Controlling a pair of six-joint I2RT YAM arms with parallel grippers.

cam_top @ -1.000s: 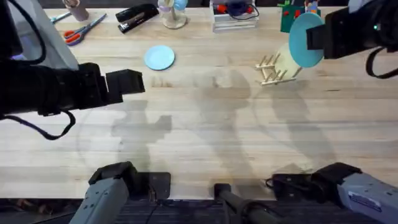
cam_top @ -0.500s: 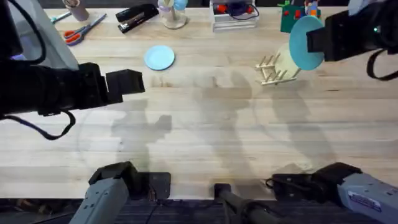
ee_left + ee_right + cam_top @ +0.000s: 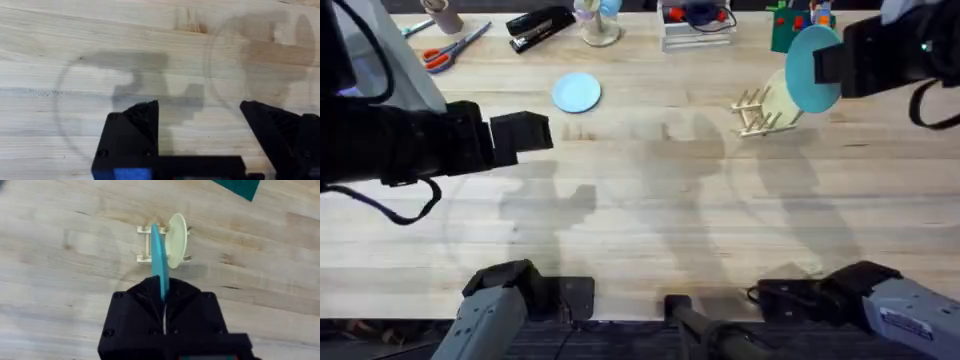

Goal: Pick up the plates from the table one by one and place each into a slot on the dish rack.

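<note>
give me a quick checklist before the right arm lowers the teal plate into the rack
1. Right pincer shut on the round teal plastic plate: ok.
2. Teal plate held on edge: ok.
3. Teal plate over the small light-wood peg rack: ok.
4. Free slot beside the pale yellow plate already in the rack: cannot tell.
5. Left pincer open over bare table, away from the rack: ok.
6. Round light blue plate flat on the table, waiting: ok.

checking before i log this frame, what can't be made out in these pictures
- Overhead: the right hand and teal plate cover part of the dish rack, so the target slot is unclear.
- Right wrist view: the teal plate is edge-on; whether it touches the rack cannot be told.
- Overhead: the pale yellow plate is partly hidden behind the teal one.
- Overhead: items along the table's far edge are cut off.
</note>
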